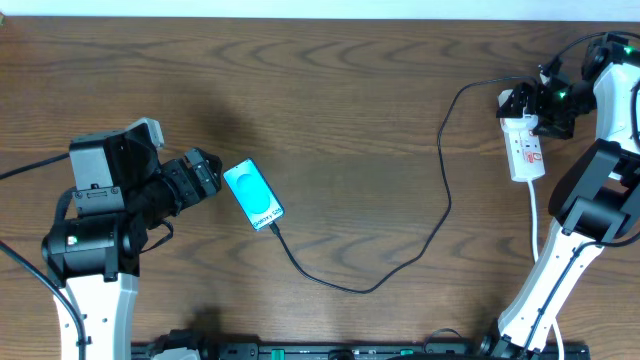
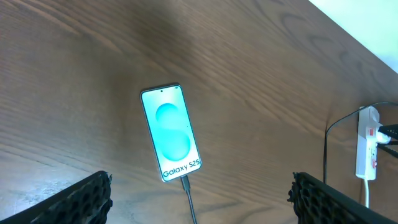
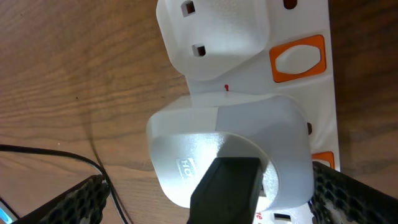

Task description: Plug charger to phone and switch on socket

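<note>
1. The charger (image 1: 441, 200) runs from the socket (image 1: 527, 152) to the "Galaxy S25" end of the phone (image 2: 171, 134), where its tip looks plugged in. By my reading only the switching is left.
2. The socket lies far right, its long axis running roughly toward and away from the robot. The right arm hangs over its far end and the left arm is well apart from it, so this move belongs to the right.
3. In the right wrist view an orange switch (image 3: 297, 59) lies beyond the white adapter (image 3: 230, 140), off to 1 side of the gripper's line - a shift along the strip is needed.
4. Right gripper (image 3: 208, 186): jaws wide apart, straddling the adapter and gripping nothing. I cannot tell whether they touch it.
5. Left gripper (image 2: 200, 186): jaws wide apart, empty, near the phone - not touching.
</note>
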You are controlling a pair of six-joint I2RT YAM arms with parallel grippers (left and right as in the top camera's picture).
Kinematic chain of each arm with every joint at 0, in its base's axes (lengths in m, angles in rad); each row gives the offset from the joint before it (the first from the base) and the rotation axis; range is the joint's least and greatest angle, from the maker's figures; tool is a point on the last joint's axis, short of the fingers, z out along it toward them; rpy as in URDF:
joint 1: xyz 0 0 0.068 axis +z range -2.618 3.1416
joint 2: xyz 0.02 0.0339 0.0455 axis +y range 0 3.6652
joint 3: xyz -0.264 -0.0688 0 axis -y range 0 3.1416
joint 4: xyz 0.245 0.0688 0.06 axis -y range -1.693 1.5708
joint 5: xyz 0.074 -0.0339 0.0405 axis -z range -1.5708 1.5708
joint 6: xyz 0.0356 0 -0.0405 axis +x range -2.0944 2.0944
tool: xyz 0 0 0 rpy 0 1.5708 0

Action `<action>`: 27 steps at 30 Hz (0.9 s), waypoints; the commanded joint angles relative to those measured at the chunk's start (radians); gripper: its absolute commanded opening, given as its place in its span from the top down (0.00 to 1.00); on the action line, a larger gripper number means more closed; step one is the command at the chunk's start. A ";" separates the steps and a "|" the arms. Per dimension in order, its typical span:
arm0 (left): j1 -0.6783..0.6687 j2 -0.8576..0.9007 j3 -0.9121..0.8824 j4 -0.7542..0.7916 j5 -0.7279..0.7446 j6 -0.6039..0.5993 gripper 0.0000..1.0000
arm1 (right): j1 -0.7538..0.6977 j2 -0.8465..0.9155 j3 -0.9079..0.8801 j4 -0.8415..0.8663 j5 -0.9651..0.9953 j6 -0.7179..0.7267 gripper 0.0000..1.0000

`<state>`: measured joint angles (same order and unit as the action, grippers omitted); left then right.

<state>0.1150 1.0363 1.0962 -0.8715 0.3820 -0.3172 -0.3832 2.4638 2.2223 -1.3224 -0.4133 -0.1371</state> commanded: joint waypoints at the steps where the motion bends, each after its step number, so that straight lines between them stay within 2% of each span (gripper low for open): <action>1: 0.002 0.002 0.005 -0.004 -0.013 0.006 0.07 | 0.000 0.042 0.004 -0.006 -0.009 0.018 0.01; 27: 0.002 0.002 0.005 -0.011 -0.013 0.005 0.07 | 0.071 0.044 -0.030 0.011 -0.035 0.041 0.01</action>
<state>0.1150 1.0363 1.0962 -0.8799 0.3820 -0.3172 -0.3603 2.4649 2.2166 -1.3079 -0.3634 -0.1162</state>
